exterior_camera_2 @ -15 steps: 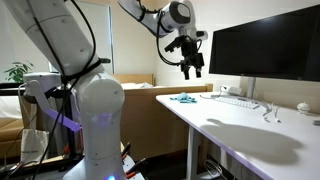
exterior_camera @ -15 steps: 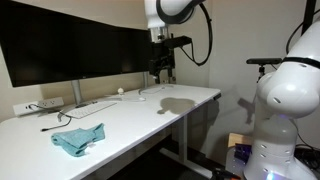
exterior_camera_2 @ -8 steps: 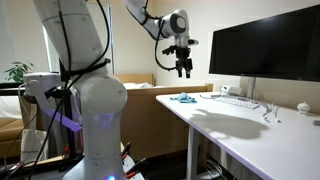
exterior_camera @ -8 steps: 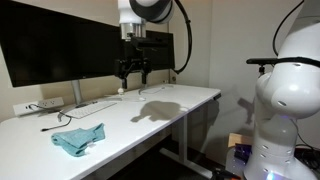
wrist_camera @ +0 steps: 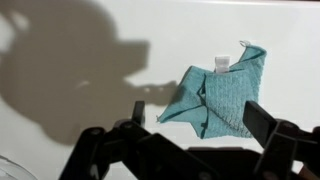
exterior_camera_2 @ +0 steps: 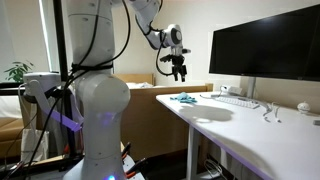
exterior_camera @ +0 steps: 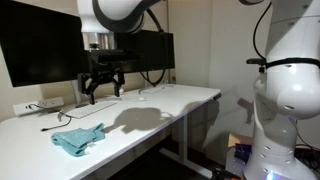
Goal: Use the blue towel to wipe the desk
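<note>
In an exterior view, the blue towel (exterior_camera: 78, 140) lay crumpled on the white worktop (exterior_camera: 150, 112), close to the front edge and near the end with the power strip (exterior_camera: 30, 106). The arm (exterior_camera: 100, 30) hung over that end, in front of the dark monitors (exterior_camera: 40, 50). Its jaws were spread apart with nothing in them. They sat up in the air, above the towel, not touching it.

From the exterior view at the other end, the towel (exterior_camera_2: 183, 97) was way down at the far end of the worktop (exterior_camera_2: 240, 122). The jaws hung above it with clear air between, still looking spread and empty as far as I could make out at that size. The monitor (exterior_camera_2: 265, 50) stood off to the side.

The wrist view looked straight down. The towel (wrist_camera: 222, 95) was bunched up flat on the worktop (wrist_camera: 60, 100), with a little white tag (wrist_camera: 221, 63) poking out at its top edge. The two dark jaws sat wide apart along the bottom of the picture. The towel lay off toward one jaw rather than centred in the gap, and nothing was gripping it. A big shadow (wrist_camera: 70, 50) fell on the bare surface beside it.
</note>
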